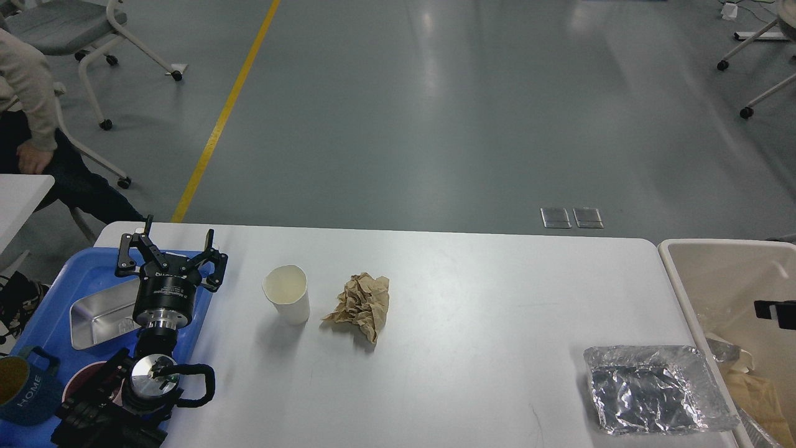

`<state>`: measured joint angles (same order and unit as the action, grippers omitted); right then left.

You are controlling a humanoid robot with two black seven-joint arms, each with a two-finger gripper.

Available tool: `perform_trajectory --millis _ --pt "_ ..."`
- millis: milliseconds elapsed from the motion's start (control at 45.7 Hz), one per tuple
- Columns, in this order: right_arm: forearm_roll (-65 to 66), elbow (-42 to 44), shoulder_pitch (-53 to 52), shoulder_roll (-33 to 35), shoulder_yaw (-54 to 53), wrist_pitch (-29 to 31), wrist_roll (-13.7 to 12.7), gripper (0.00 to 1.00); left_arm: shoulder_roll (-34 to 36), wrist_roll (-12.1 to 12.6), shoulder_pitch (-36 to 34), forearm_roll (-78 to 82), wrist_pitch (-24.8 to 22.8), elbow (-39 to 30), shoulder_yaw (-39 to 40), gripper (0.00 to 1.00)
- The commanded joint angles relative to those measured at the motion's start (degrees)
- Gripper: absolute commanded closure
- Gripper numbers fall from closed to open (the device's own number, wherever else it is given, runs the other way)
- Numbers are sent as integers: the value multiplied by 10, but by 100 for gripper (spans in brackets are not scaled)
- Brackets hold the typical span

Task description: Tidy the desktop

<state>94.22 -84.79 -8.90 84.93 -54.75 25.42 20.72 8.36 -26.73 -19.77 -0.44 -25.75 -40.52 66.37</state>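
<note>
The white desktop (472, 298) holds an upright white paper cup (286, 302), a crumpled ball of brown paper (362, 303) just right of it, and a crumpled clear plastic bag near the front right corner. My left gripper (176, 241) hangs open and empty over the blue tray's right rim, left of the cup and apart from it. Only a small black piece of my right gripper (775, 309) shows at the right edge, above the beige bin; its fingers cannot be told apart.
A blue tray (74, 274) at the left holds a metal pan (99, 318), a blue mug (23, 387) and a dark round dish (84, 381). The beige bin (721, 274) at the right contains paper waste. A seated person (31, 112) and chairs are at the far left.
</note>
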Motion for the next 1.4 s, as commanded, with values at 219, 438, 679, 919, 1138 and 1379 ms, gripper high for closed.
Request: perform_trajectory --millis 219,438,679,919,1138,1379 --pt "5 33 2 -58 46 -4 -51 0 2 -111 13 2 1 -1 -12 4" --pt "41 70 5 -119 48 -3 -81 0 2 -107 14 2 1 -1 -12 4" --pt "42 96 0 -152 94 2 -75 0 1 -112 14 1 8 -1 -11 4" --pt "59 121 -1 -196 96 2 -72 0 1 -95 13 1 26 -1 -12 4" --pt "105 163 -23 -244 98 2 -72 0 2 -32 21 0 22 -1 -9 4" --pt "146 216 -45 -296 100 1 -71 0 1 -27 22 1 19 -2 -13 4"
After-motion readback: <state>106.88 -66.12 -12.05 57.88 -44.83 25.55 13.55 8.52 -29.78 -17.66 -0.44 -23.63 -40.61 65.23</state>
